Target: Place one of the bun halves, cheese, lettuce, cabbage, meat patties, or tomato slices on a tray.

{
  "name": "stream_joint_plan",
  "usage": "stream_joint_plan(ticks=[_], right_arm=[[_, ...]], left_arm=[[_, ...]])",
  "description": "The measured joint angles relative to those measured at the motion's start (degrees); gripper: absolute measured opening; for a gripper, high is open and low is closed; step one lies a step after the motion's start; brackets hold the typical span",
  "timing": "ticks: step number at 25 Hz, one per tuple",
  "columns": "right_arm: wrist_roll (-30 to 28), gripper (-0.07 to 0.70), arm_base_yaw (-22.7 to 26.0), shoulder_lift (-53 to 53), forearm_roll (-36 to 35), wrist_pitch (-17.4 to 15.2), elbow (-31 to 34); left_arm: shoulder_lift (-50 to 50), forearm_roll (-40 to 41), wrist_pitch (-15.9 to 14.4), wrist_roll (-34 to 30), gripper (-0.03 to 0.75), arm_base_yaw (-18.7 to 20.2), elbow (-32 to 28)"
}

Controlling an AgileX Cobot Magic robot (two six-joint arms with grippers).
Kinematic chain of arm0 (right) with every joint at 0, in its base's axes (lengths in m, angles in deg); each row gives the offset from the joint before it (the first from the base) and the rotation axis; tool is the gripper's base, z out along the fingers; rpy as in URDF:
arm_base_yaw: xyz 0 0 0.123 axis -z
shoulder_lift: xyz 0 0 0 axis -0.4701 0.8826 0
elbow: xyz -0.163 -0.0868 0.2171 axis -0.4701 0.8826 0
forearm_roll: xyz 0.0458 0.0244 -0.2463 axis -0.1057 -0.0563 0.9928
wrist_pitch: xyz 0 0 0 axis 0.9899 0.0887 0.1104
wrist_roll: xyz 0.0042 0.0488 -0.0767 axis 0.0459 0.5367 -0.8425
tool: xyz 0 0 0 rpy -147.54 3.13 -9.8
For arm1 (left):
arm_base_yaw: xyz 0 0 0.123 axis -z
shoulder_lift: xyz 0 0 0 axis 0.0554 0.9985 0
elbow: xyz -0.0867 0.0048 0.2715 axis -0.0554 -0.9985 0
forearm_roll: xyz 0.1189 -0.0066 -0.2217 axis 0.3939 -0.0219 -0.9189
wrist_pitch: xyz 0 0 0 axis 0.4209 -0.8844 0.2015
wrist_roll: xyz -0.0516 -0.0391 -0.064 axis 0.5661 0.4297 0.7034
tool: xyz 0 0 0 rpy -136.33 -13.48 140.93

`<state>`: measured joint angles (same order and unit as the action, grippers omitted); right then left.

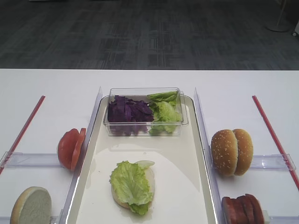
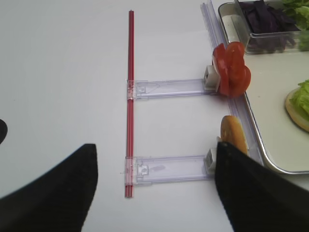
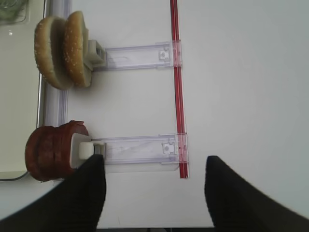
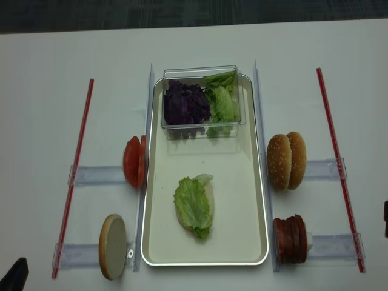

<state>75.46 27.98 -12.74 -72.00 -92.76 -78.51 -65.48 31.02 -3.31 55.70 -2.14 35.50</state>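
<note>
**Burger station: both grippers empty, one bun half with lettuce on the tray**

Right gripper (image 3: pixel 152 193): two dark fingers (image 3: pixel 79 203) spread apart over bare table, grasping nothing; the meat patties lie just beyond its left finger.

Left gripper (image 2: pixel 154 193): fingers (image 2: pixel 256 193) likewise parted and released, nothing between them, above the clear holders left of the tray.

Tray (image 4: pixel 248 200): one, cream-white, long axis running near to far, centred on the white table (image 4: pixel 36 91).
- Far end: one clear plastic box (image 4: pixel 202 97), long axis left to right. Contents: purple cabbage (image 4: pixel 185 104) in the left part, green lettuce pieces (image 4: pixel 223 100) in the right part.
- Near half: one bun half (image 4: pixel 208 206) lying flat, one lettuce leaf (image 4: pixel 193 205) laid on top, covering most of it; leaf elongated near to far.

Left of tray, on clear holders, standing on edge:
- Tomato slices (image 4: pixel 133 161), stacked; two discernible.
- One pale-faced bun half (image 4: pixel 113 246), nearer, cut face towards the right.

Right of tray, standing on edge:
- Two sesame bun halves (image 4: pixel 287 160), touching each other.
- Meat patties (image 4: pixel 290 239), nearer, stacked; count unclear, about three.

Red strips (image 4: pixel 76 176): two, one at each outer side, running near to far.
</note>
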Motion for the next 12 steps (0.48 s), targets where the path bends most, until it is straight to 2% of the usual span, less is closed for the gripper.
stream_joint_plan(ticks=[6, 12], right_arm=[[0.0, 0.474, 0.0, -1.82, -0.09, 1.18, 3.48], [0.0, 0.473, 0.0, -6.03, -0.09, 1.52, 3.77]], left_arm=[[0.0, 0.0, 0.0, 0.04, 0.486, 0.0, 0.0], [0.0, 0.0, 0.0, 0.04, 0.486, 0.0, 0.0]])
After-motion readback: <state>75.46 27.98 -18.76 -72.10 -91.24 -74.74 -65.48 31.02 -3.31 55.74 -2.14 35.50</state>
